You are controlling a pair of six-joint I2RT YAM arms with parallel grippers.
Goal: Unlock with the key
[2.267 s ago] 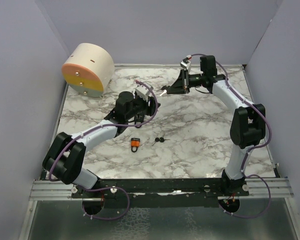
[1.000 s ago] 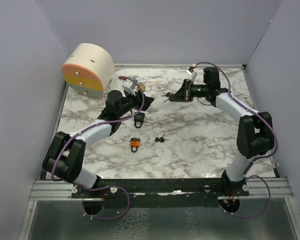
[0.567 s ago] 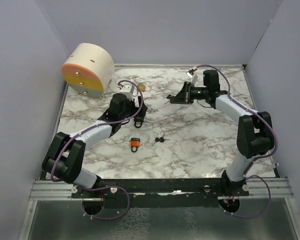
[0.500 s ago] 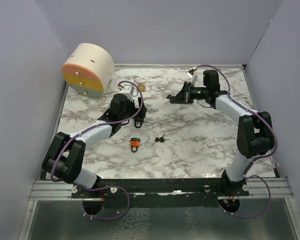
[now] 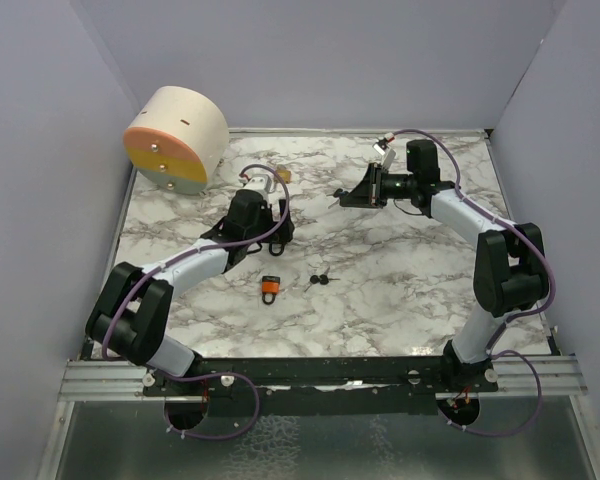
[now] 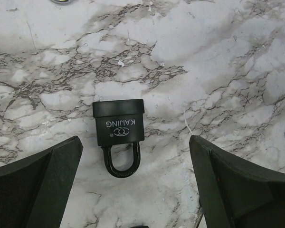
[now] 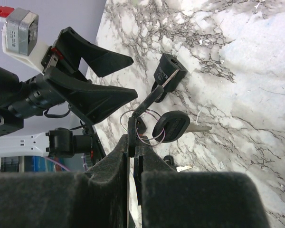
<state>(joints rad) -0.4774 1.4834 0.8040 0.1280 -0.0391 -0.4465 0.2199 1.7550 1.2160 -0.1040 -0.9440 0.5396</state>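
Observation:
A black padlock [image 6: 119, 124] lies flat on the marble table [image 5: 400, 270] with its shackle toward the camera. My left gripper [image 6: 137, 190] is open and hovers just above it, a finger [image 6: 38, 183] on each side, touching nothing. The padlock also shows in the right wrist view [image 7: 169, 70]. My right gripper [image 7: 135, 137] is shut on a black-headed key and holds it above the table. A second key [image 7: 173, 126] hangs from the same ring. In the top view the left gripper [image 5: 272, 226] is left of the right gripper [image 5: 342, 194], well apart.
An orange padlock [image 5: 270, 287] and a loose pair of black keys [image 5: 321, 280] lie near the table's middle. A small brass padlock [image 5: 283, 174] lies behind the left gripper. A cream and orange cylinder [image 5: 175, 138] stands at the far left corner. Purple walls enclose the table.
The two grippers were close together, then parted. The black padlock already lay on the table, and my left gripper swung back down over it. My right gripper came down a little with the key.

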